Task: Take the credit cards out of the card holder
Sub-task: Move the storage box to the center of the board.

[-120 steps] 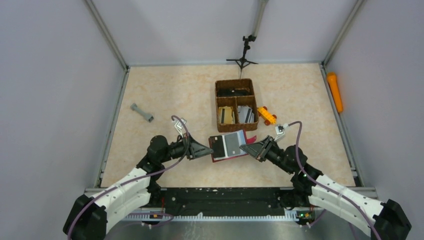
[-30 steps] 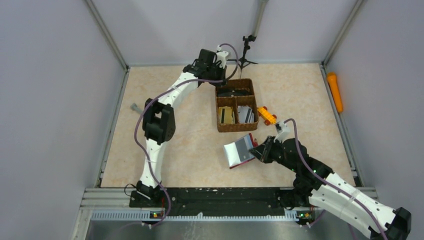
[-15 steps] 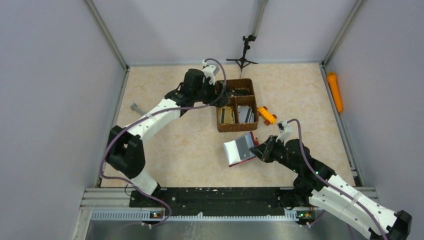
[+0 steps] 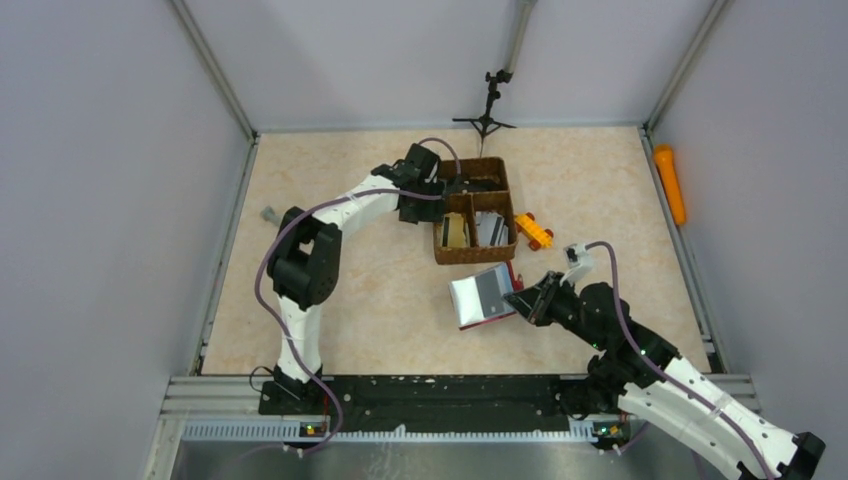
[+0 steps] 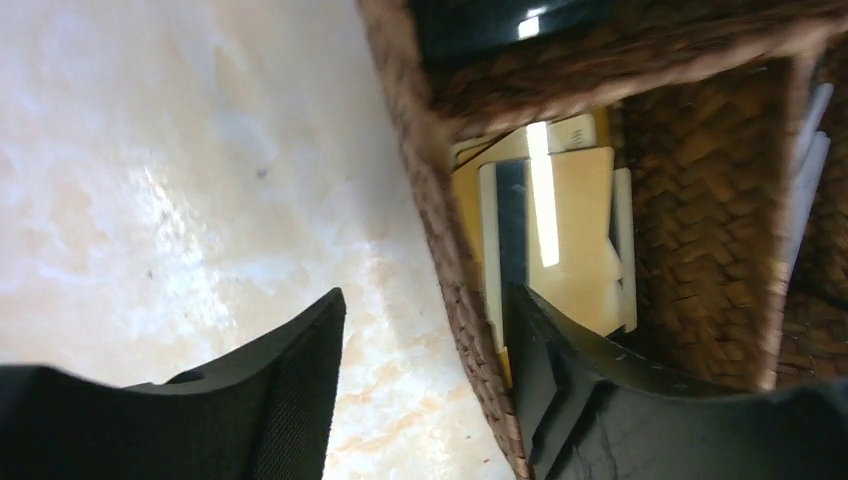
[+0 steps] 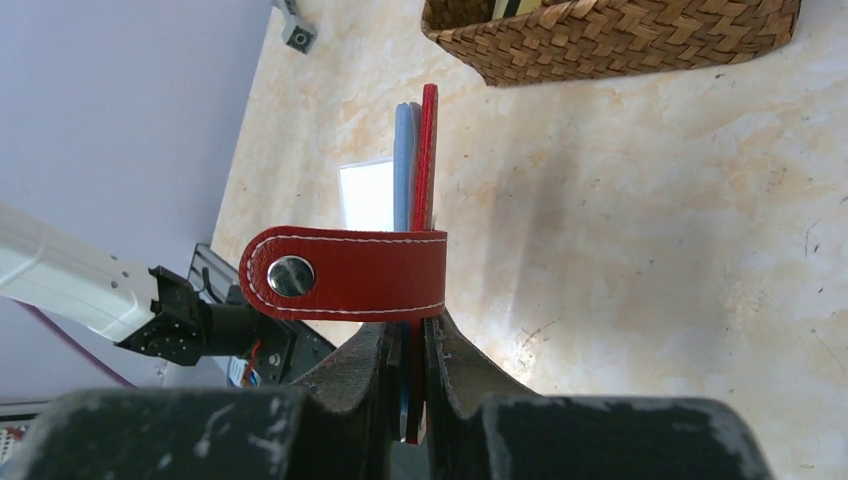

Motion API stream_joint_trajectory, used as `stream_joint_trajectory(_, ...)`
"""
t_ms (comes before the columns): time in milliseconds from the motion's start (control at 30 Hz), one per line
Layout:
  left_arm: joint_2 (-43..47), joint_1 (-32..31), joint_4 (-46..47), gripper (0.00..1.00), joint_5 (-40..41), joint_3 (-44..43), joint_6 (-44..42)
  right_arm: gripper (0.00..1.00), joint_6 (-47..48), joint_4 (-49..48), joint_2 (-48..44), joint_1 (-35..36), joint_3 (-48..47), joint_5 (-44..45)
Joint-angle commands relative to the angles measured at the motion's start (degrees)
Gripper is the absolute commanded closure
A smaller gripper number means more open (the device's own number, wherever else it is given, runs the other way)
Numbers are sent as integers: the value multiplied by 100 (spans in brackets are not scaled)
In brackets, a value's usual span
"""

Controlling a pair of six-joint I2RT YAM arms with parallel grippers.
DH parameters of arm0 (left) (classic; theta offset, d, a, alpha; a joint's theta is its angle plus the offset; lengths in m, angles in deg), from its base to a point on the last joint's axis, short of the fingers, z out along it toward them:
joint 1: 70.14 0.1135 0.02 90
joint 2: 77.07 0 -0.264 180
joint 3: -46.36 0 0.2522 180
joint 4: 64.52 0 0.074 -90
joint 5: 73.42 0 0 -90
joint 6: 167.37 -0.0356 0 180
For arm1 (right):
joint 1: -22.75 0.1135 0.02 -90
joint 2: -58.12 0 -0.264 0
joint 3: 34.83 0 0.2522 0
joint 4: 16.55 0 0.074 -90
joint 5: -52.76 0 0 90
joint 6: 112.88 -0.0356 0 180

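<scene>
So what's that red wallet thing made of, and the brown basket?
The small dark red folding card holder looks like smooth leather or faux leather: white stitching along its strap, shiny metal snap. The brown three-compartment basket looks like woven wicker or rattan: matte plaited strands.

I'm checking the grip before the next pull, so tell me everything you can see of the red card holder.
The card holder is dark red, leather-looking, white-stitched. Its strap, carrying a silver snap, loops across it. The right claw pinches one edge, holding it upright and edge-on in the wrist view, apparently off the table. A bluish card lies against its red panel. From above, a grey card shows inside it.
</scene>
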Motion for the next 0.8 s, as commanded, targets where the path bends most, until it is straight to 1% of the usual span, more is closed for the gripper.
stream_joint_trajectory(0,118,59,-332,51,256,-47,244,100,-70,-70,-55,-37,-207,24)
stream_joint_trajectory(67,456,68,-195,65,321,434,250,100,-70,-54,-50,-39,-214,-1)
stream_joint_trajectory(167,1056,126,-116,83,489,1312,248,100,-52,-36,-38,-40,-267,-66)
stream_joint_trajectory(200,1236,160,-143,87,649,1528,250,100,-36,-26,-26,-38,-311,-110)
stream_joint_trajectory(233,1407,220,-174,88,803,1721,232,100,-19,-6,-9,-42,-363,-134)
stream_joint_trajectory(300,1708,341,-263,87,1124,1975,42,100,39,87,22,-41,-470,-165)
stream_joint_trajectory(367,1795,432,-397,83,1166,2014,-422,100,93,185,48,-38,-563,-194)
stream_joint_trajectory(433,1754,463,-676,77,998,1896,-949,100,104,230,83,-42,-639,-214)
stream_joint_trajectory(467,1739,459,-769,76,975,1894,-1150,100,121,243,105,-36,-684,-235)
stream_joint_trajectory(533,1750,458,-728,81,1190,2027,-1576,100,160,307,175,-40,-792,-265)
stream_joint_trajectory(600,1743,485,-337,85,1672,2253,-2094,100,249,387,255,-43,-936,-257)
stream_joint_trajectory(633,1692,557,-98,91,1915,2291,-2294,100,271,416,287,-43,-996,-248)
stream_joint_trajectory(700,1444,821,-22,98,1830,2008,-2600,100,309,443,364,-38,-1100,-254)
stream_joint_trajectory(767,1209,942,60,100,1828,1656,-3101,100,324,439,416,-37,-1177,-288)
